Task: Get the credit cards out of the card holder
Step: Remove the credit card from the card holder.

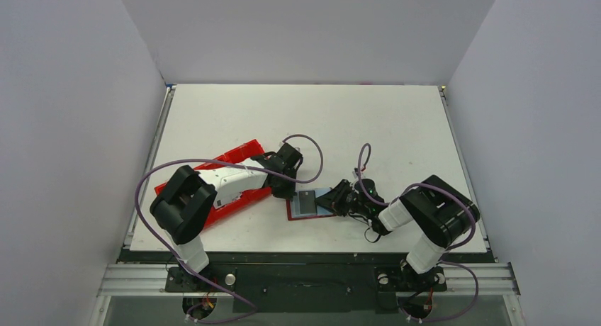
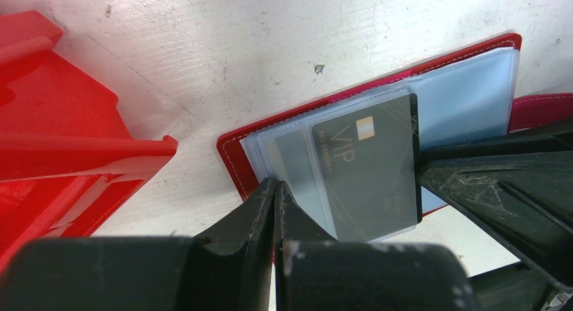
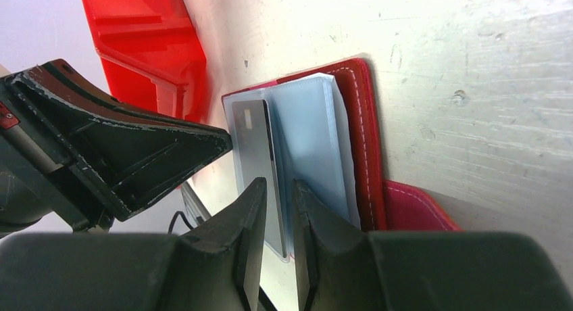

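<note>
The dark red card holder (image 1: pixel 292 214) lies open on the table, pale blue sleeves up; it also shows in the left wrist view (image 2: pixel 233 155) and the right wrist view (image 3: pixel 365 122). A silver-grey credit card (image 2: pixel 368 169) marked VIP sits partly out of a sleeve. It also shows in the right wrist view (image 3: pixel 251 135). My left gripper (image 2: pixel 277 184) is shut, its tips on the sleeves' left edge. My right gripper (image 3: pixel 278 184) is narrowly open, its jaws either side of the card's edge. The red strap tab (image 3: pixel 412 209) lies beside it.
The bright red compartment tray (image 1: pixel 234 156) lies left of the holder, under my left arm, and shows in the left wrist view (image 2: pixel 61 142). My two grippers (image 1: pixel 287 189) (image 1: pixel 339 200) are close together over the holder. Grey walls ring the table.
</note>
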Tool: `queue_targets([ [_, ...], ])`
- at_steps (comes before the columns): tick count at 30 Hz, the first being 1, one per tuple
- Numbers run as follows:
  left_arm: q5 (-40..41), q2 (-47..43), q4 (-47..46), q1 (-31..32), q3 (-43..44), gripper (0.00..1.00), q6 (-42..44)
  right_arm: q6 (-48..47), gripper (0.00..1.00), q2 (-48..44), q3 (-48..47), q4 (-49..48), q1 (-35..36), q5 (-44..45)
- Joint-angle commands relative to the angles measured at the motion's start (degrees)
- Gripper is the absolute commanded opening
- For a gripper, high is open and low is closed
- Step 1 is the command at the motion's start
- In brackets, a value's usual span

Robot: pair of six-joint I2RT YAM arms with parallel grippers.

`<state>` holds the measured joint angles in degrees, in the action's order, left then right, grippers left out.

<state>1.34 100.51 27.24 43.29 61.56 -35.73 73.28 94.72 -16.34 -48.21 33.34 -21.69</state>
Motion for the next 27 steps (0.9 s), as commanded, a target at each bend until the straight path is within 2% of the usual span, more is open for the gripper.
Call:
queue_targets([
  [1,2.2,2.5,1.1,-0.3,-1.6,0.0,0.7,0.8,0.17,2.6,-0.4,-4.4,-0.2,-0.6],
  [5,2.1,2.6,1.1,-0.3,-1.5,0.0,0.7,2.1,0.14,4.3,-0.4,-6.9,0.0,-1.1],
  [10,2.1,2.7,1.2,-0.4,-1.5,0.0,0.7,3.1,0.04,5.2,0.0,-8.2,-0.2,-0.8],
  [17,2.2,2.8,1.2,-0.4,-1.7,0.0,0.7,4.2,0.04,5.6,1.3,-10.7,-0.4,-0.2],
  [21,2.2,2.8,1.3,-0.3,-1.7,0.0,0.7,4.8,0.0,5.5,2.0,-11.7,-0.8,0.0],
  [27,2.3,2.8,1.4,-0.3,-2.0,0.0,0.7,2.8,0.0,2.7,2.7,-7.1,-1.4,2.0],
])
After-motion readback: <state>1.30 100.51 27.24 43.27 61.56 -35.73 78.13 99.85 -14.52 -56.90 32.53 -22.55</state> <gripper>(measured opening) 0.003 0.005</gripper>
